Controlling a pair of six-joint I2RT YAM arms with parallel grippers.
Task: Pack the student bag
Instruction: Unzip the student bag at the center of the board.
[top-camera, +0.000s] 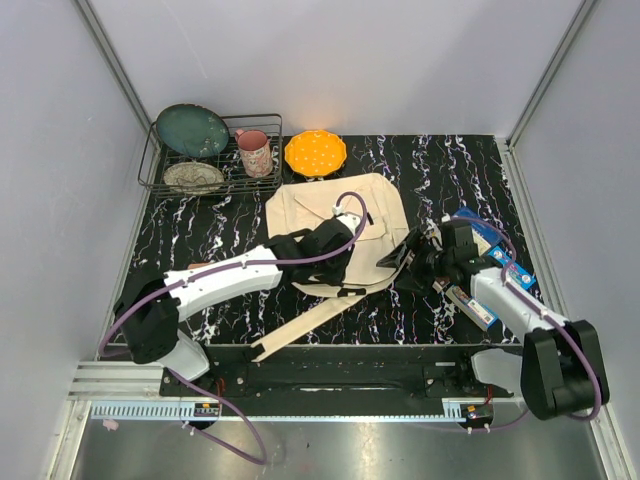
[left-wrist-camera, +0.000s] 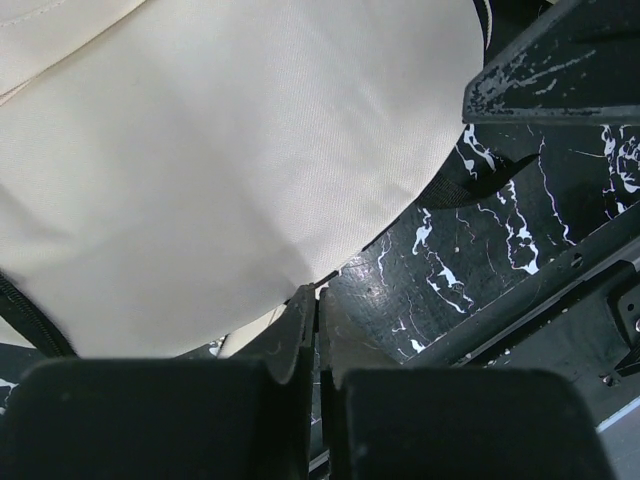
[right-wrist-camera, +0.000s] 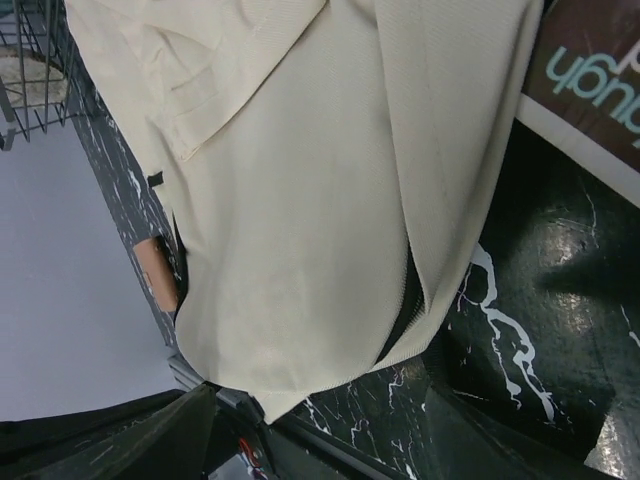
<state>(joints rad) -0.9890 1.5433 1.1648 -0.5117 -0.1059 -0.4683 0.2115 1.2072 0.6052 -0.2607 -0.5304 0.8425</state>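
The student bag, a cream canvas backpack, lies in the middle of the black marbled table. My left gripper is over the bag's near part. In the left wrist view its fingertips are shut together on the hem of the cream cloth, which rises away from them. My right gripper stands open at the bag's right edge. In the right wrist view the bag's lower corner sits ahead of the wide-apart fingers, touching neither. A dark slit runs along the bag's side.
A wire rack at the back left holds a teal plate, a second dish and a pink mug. An orange dish sits beside it. Blue boxes lie under the right arm. A brown book adjoins the bag. A cream strap trails forward.
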